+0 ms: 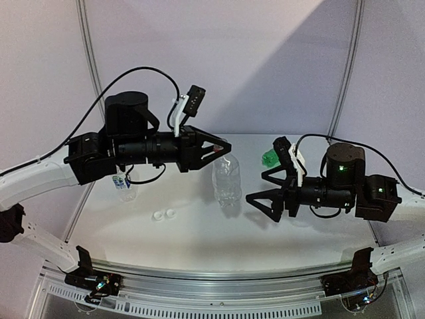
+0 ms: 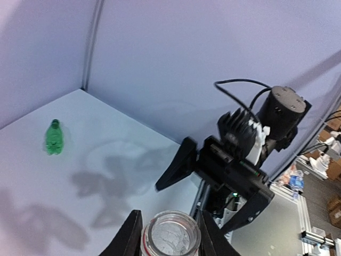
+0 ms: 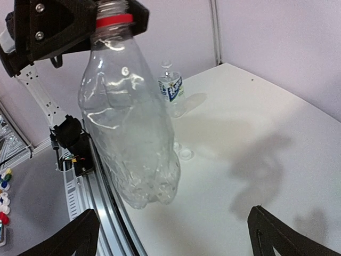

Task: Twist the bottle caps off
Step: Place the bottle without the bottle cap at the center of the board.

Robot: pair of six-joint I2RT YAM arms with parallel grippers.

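Observation:
My left gripper [image 1: 224, 150] is shut on the neck of the clear unlabelled bottle [image 3: 128, 122], just above its red ring. In the left wrist view the bottle's mouth [image 2: 170, 217] is open, with no cap on it. My right gripper [image 1: 255, 186] stands open just right of the bottle's body, and nothing lies between its fingers [image 3: 80, 234]. Two white bottle caps [image 1: 158, 215] [image 1: 170, 213] lie on the table left of the held bottle. The green bottle [image 2: 53, 137] stands at the back right. The labelled bottle [image 3: 171, 90] stands at the left, partly hidden behind my left arm.
The white table [image 1: 199, 232] ends in a metal rail [image 1: 219, 269] at the near edge. Purple walls close off the back and both sides. Cables loop above both arms.

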